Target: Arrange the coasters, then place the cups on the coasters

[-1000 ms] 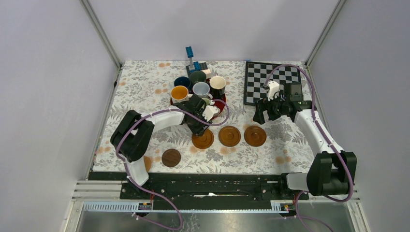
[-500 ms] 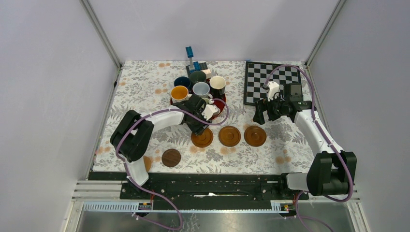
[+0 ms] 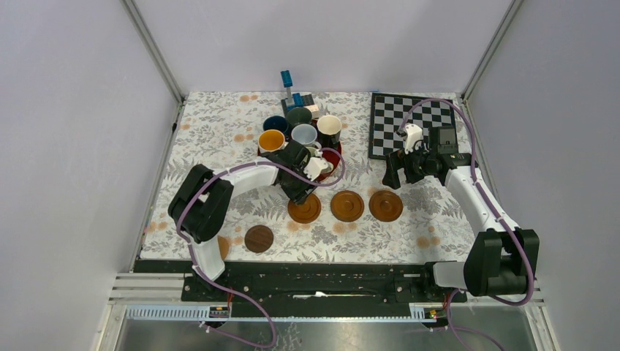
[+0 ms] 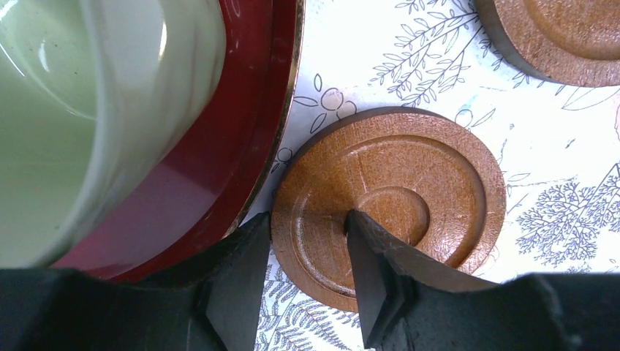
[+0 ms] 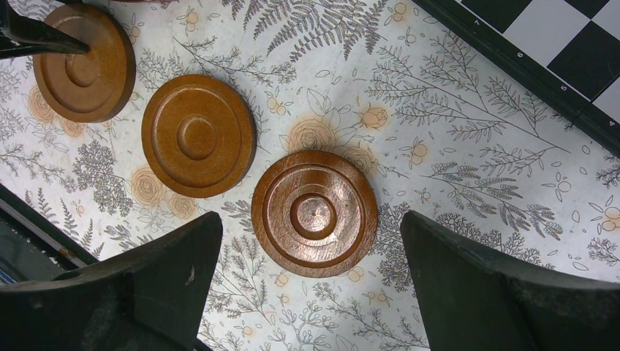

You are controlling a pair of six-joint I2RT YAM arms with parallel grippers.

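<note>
Coaster rim is straddled by the left pincer, flat on the surface just beside the tray, likely for alignment with the other coasters. The left pincer is slack; whether it is opening cannot be told. Right pincer is held gaping, empty.

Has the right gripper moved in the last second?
No. The right gripper sits open in the same spot, off the near left corner of the chessboard.
</note>
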